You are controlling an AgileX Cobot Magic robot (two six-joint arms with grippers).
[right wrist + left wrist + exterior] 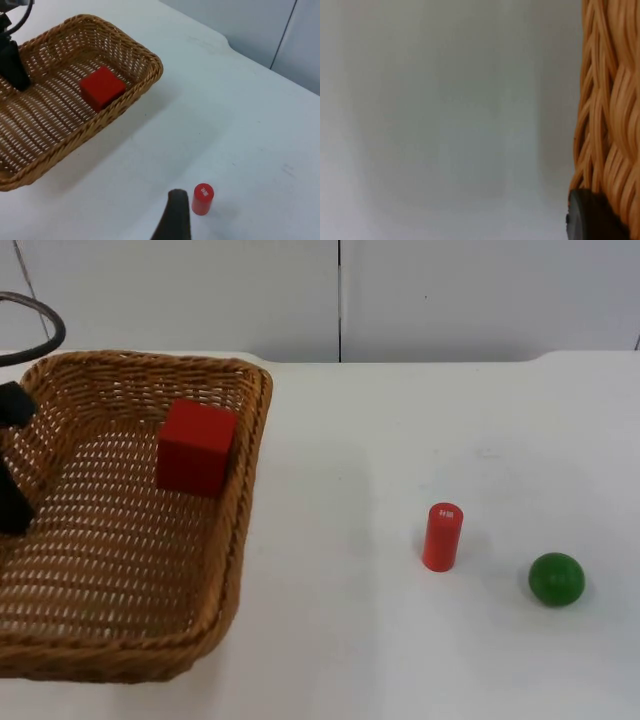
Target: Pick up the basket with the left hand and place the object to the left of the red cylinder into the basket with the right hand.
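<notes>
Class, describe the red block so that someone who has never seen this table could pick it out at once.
Start at the wicker basket above the table's left side, held at its far-left rim by the left gripper. The red block lies inside it, against the right wall. Unlike the red cylinder and green ball standing on the bare table, it is square-sided and sits in the basket.

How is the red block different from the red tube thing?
The block is a cube with flat square sides; the cylinder is round and slim. The block looks bulkier than the cylinder. The block lies in the basket, tilted against its wall, while the cylinder stands upright on the table. The cylinder has small white marks on top; the block shows none. Both are red.
</notes>
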